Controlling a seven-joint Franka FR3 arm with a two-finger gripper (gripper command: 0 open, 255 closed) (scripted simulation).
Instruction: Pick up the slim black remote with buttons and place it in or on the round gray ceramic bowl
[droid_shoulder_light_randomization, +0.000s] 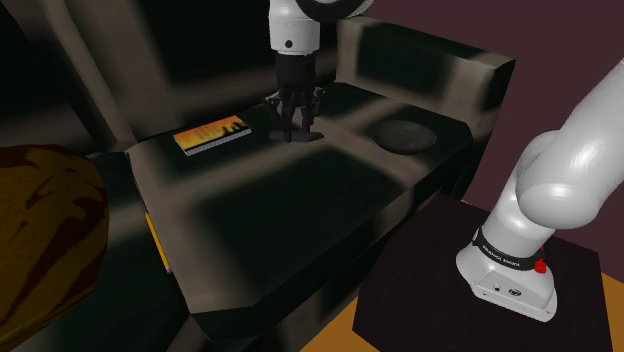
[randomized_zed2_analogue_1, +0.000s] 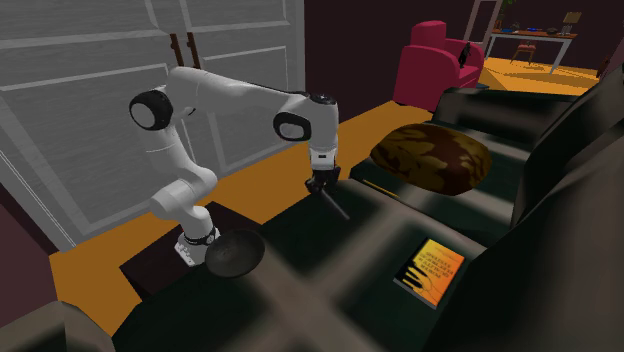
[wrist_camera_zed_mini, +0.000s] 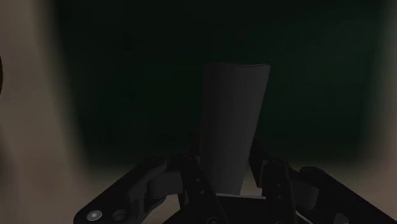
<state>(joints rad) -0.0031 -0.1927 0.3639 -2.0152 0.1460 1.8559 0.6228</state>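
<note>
Gripper (droid_shoulder_light_randomization: 292, 128), upper centre of shoulder view, pinches the slim dark remote (wrist_camera_zed_mini: 232, 127) by one end, low over the seat (droid_shoulder_light_randomization: 300, 205). Looks stiff, light, prob. slick; a mid-body grip wd tilt less. Bowl (droid_shoulder_light_randomization: 405, 135) sits to its right.

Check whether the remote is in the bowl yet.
No, the remote hangs clasped in the hand, apart from the bowl, which holds nothing.
</note>
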